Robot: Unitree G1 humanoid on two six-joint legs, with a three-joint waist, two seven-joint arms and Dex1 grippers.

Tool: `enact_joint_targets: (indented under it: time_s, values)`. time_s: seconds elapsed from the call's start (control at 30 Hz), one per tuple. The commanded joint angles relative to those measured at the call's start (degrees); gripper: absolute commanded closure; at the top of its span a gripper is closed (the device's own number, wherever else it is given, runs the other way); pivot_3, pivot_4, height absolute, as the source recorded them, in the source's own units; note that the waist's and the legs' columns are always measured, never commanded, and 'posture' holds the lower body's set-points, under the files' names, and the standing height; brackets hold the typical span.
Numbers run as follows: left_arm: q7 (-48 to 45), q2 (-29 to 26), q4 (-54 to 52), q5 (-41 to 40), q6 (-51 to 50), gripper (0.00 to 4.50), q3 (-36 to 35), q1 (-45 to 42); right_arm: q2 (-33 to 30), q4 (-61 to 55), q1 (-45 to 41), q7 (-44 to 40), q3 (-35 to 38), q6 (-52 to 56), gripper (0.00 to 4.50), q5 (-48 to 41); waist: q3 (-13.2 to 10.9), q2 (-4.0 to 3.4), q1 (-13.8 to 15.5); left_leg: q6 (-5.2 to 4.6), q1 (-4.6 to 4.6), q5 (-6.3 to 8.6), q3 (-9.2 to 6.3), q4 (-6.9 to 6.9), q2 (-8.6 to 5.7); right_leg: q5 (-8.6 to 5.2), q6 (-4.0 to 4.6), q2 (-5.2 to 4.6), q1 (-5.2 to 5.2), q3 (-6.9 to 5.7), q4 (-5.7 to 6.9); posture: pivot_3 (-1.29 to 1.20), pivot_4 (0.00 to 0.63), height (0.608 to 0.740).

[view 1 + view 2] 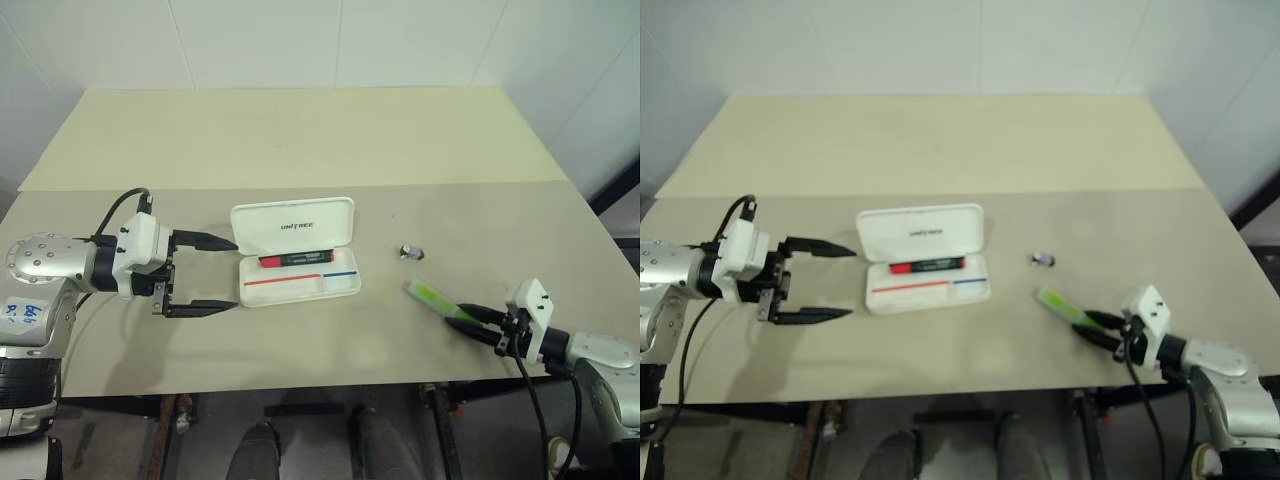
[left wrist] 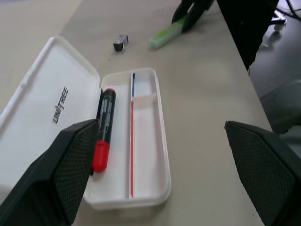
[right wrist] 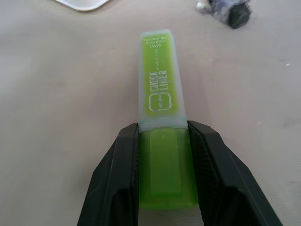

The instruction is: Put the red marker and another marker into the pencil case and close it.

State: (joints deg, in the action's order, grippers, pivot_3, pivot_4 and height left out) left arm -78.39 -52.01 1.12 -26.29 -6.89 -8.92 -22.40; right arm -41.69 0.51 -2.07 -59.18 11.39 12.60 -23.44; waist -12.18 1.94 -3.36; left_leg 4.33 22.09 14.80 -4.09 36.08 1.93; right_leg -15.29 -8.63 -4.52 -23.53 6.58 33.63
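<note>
The white pencil case (image 1: 270,222) lies open at mid-table, lid folded back. In its tray rests the red marker (image 1: 296,259), red cap and dark barrel. Just left of the case, my left gripper (image 1: 232,273) hovers open, its jaws wide with nothing between them. To the right of the case lies the other marker, a pale green highlighter (image 1: 432,296), on the table. My right gripper (image 1: 466,320) is shut on its lime cap end; in the right wrist view both fingers (image 3: 124,160) press the sides of the highlighter (image 3: 160,94).
A small grey metallic object (image 1: 411,252) sits on the table between the case and the highlighter. The table's front edge runs close to my right gripper. White walls stand beyond the far edge.
</note>
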Motion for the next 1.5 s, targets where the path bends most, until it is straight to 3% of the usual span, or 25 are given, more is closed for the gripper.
enact_joint_targets:
  time_s: [0.03,0.33,0.47,0.73,0.93,1.17,1.5]
  values:
    - [-0.7,-1.4,3.0,1.8,3.8,0.00,-1.2,-0.8,0.1,-5.0,-3.6,0.1,-0.9,0.3,3.39,-1.1,0.0,-0.01,-0.1,0.00,-0.01,0.00,0.00,0.00,0.00,0.00,0.00,0.00,0.00,0.00,0.01,0.00,0.150,0.740]
    - [-1.4,-1.8,8.2,3.4,8.9,0.00,-1.5,0.7,1.7,-10.0,-16.1,-2.4,-10.2,3.0,3.39,-0.8,0.0,-0.04,0.1,0.01,0.03,0.00,-0.02,-0.05,0.00,0.03,-0.05,0.00,-0.08,-0.02,0.14,0.00,0.150,0.740]
    - [-1.5,-1.5,7.1,3.2,9.1,0.00,-1.3,2.0,7.1,-7.4,-26.2,-5.8,-18.2,2.3,3.39,0.6,0.0,-0.06,-0.3,0.01,0.02,0.00,-0.01,-0.06,0.01,0.04,-0.07,0.00,-0.13,-0.02,0.21,0.00,0.150,0.740]
    - [-0.1,-1.1,5.2,2.9,8.9,0.00,-1.6,3.7,14.4,3.1,-35.0,-12.3,-26.4,-3.9,3.39,4.8,-0.1,-0.08,0.1,0.07,0.09,0.04,-0.04,-0.09,0.03,0.18,-0.39,0.00,-0.18,-0.09,0.27,0.00,0.150,0.740]
    - [0.8,-1.4,4.0,2.5,8.5,0.00,-2.6,5.4,17.0,9.8,-38.0,-15.0,-27.9,-8.0,3.39,7.3,-0.1,-0.09,0.0,0.06,0.05,0.04,-0.05,-0.14,0.05,0.28,-0.60,0.01,-0.24,-0.14,0.41,0.00,0.150,0.740]
    - [2.4,-1.4,1.3,2.4,7.9,0.00,-4.1,9.2,24.9,27.2,-46.9,-16.0,-29.7,-15.2,3.39,12.5,-0.1,-0.11,-1.4,0.06,-0.02,0.03,-0.05,-0.13,0.06,0.28,-0.60,0.02,-0.25,-0.14,0.58,0.00,0.150,0.740]
    - [3.6,-1.0,0.9,2.6,7.5,0.00,-3.8,9.3,30.5,35.4,-50.8,-18.8,-30.5,-19.0,3.39,15.7,-0.1,-0.12,-1.6,0.06,-0.01,0.04,-0.07,-0.15,0.06,0.26,-0.62,0.02,-0.31,-0.16,0.80,0.00,0.150,0.740]
